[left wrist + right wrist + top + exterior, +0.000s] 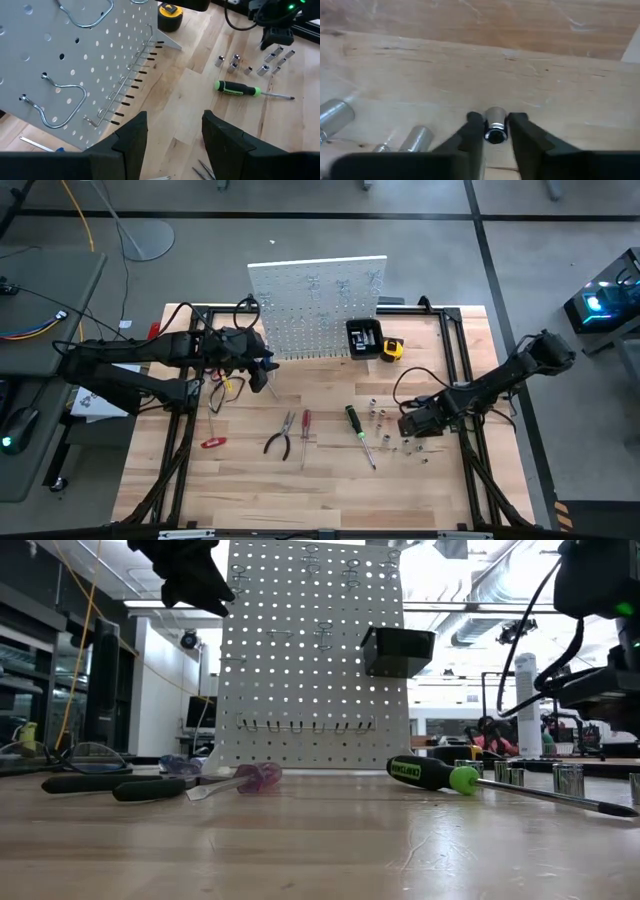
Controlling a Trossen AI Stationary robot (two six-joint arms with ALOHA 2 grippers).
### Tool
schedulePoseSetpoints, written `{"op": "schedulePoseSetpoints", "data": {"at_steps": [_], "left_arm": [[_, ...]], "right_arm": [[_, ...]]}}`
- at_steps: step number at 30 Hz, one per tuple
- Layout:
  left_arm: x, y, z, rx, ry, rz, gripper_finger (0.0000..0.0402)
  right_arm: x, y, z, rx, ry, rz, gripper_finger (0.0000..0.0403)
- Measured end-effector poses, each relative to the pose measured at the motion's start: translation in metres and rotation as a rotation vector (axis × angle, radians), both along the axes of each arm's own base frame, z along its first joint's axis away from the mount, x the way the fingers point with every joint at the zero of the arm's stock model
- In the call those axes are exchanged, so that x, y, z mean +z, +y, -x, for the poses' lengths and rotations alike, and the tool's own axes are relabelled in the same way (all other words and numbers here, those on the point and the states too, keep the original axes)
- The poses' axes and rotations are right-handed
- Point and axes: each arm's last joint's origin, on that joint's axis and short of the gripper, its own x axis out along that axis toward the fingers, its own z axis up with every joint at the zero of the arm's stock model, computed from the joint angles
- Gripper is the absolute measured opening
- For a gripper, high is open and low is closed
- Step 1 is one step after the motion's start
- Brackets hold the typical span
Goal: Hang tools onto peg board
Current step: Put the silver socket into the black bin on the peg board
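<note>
Sockets scattered on the right of the pale wooden table point(330, 480) draw the right gripper point(491, 131), whose dark fingers have narrowed around a small shiny metal socket point(495, 131) standing on the wood; the pads look to be touching its sides, though a firm grip cannot be confirmed. More silver sockets point(415, 138) lie just beside it, apparently loose pieces waiting for the small black bin point(363, 337) fixed to the white perforated peg board point(300, 310). That board stands upright at the table's far side, its wire hooks and a low row of pegs bare. The left gripper point(172, 132) hovers high near the board's left edge, fingers partly open and holding nothing, seemingly waiting. Between the arms, near the table's middle, lie the tools to be hung: a green-and-black-handled screwdriver point(358, 429), a red-handled screwdriver point(306, 423), dark-handled pliers point(280, 436) and, farther left, a red T-handled hex key. All rest flat, well apart from both grippers. A yellow tape measure point(392, 349) sits beside the bin.
</note>
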Motion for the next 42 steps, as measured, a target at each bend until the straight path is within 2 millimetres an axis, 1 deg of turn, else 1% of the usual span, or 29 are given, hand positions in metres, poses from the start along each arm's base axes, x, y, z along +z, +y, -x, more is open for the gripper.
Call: {"op": "schedulePoseSetpoints", "data": {"at_steps": [1, 2, 4, 6, 8, 10, 12, 14, 16, 20, 22, 26, 28, 31, 34, 37, 39, 42], "left_arm": [[0.000, 0.000, 0.000, 0.001, 0.000, 0.000, 0.0172], [0.000, 0.000, 0.000, 0.001, 0.000, -0.001, 0.0172], [0.000, 0.000, 0.000, 0.001, 0.000, -0.001, 0.0172], [0.000, 0.000, 0.000, 0.001, 0.000, -0.001, 0.0172], [0.000, 0.000, 0.000, 0.001, 0.002, 0.000, 0.0172], [0.000, 0.000, 0.000, 0.001, 0.000, -0.001, 0.0172], [0.000, 0.000, 0.000, 0.000, 0.001, 0.000, 0.0172], [0.000, 0.000, 0.000, 0.001, 0.000, -0.001, 0.0172], [0.000, 0.000, 0.000, -0.001, 0.001, -0.003, 0.0172], [0.000, 0.000, 0.000, -0.009, 0.005, -0.013, 0.0172], [0.000, 0.000, 0.000, -0.009, 0.005, -0.013, 0.0172], [0.000, 0.000, 0.000, -0.009, 0.005, -0.013, 0.0172], [0.000, 0.000, 0.000, -0.009, 0.005, -0.013, 0.0172], [0.000, 0.000, 0.000, -0.009, 0.005, -0.013, 0.0172], [0.000, 0.000, 0.000, -0.009, 0.005, -0.013, 0.0172], [0.000, 0.000, 0.000, -0.009, 0.005, -0.013, 0.0172], [0.000, 0.000, 0.000, -0.007, 0.001, -0.002, 0.0172], [-0.001, -0.001, -0.001, -0.014, -0.011, 0.068, 0.0172]], "right_arm": [[0.001, 0.000, -0.001, 0.013, -0.008, 0.003, 0.0039], [0.003, 0.001, -0.003, 0.030, -0.023, 0.011, 0.0028], [0.009, 0.002, -0.009, 0.063, -0.049, 0.025, 0.0028], [0.024, 0.004, -0.018, 0.092, -0.094, 0.042, 0.0031], [0.046, 0.005, -0.032, 0.126, -0.171, 0.078, 0.0031], [0.075, 0.004, -0.046, 0.162, -0.281, 0.181, 0.0030], [0.108, 0.000, -0.064, 0.185, -0.431, 0.325, 0.0030], [0.137, -0.008, -0.075, 0.219, -0.518, 0.488, 0.0030], [0.161, -0.021, -0.084, 0.227, -0.565, 0.622, 0.0030], [0.190, -0.055, -0.092, 0.222, -0.558, 0.786, 0.0030], [0.198, -0.073, -0.094, 0.208, -0.541, 0.838, 0.0039], [0.209, -0.101, -0.097, 0.189, -0.561, 0.885, 0.0080], [0.210, -0.111, -0.098, 0.212, -0.581, 0.875, 0.0104], [0.210, -0.119, -0.098, 0.259, -0.599, 0.837, 0.0140], [0.210, -0.122, -0.097, 0.290, -0.602, 0.818, 0.0177], [0.215, -0.119, -0.094, 0.385, -0.620, 0.716, 0.0200], [0.215, -0.111, -0.091, 0.471, -0.628, 0.607, 0.0204], [0.208, -0.091, -0.084, 0.570, -0.551, 0.481, 0.0204]]}}
